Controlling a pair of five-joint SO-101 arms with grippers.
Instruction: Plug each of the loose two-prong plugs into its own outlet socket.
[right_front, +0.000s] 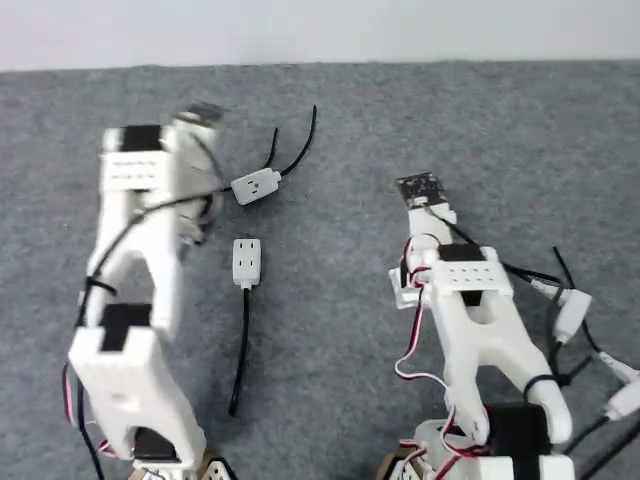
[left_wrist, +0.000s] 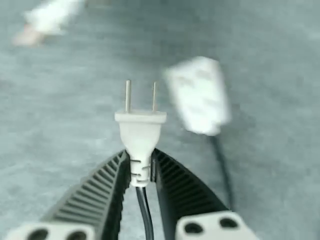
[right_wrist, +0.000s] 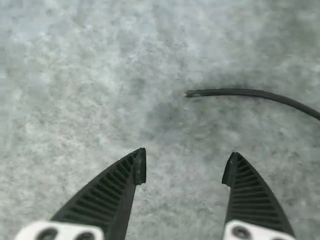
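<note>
Counting first, we see two arms, two sockets and one plug. Both arms stand on a gray mat (right_front: 420, 110).

The left gripper (left_wrist: 140, 156) is clenched on the plug (left_wrist: 140, 127). Its fingers pinch the plug's thin back end, where a black wire comes out. The two prongs point away from the gripper. The plug is up off the mat and is not in a socket yet. In the left wrist view a blurry socket (left_wrist: 197, 95) lies just beside the prongs. It does not touch them. We cannot tell which of the two it is.

From high up, the first socket (right_front: 255, 185) lies tilted near the left arm's far end. The second socket (right_front: 246, 258) lies straight, closer to the arms' bases, and its wire trails on toward the near edge. The two sockets are near each other but apart.

The right gripper (right_wrist: 187, 154) is released, with its fingers spread wide and nothing in them. It hangs over the mat, well apart from both sockets. A cord end (right_wrist: 240, 92) lies on the mat in front of it.

A white bit (right_front: 570, 310) on a wire lies by the right arm's base. We cannot tell what it is.
</note>
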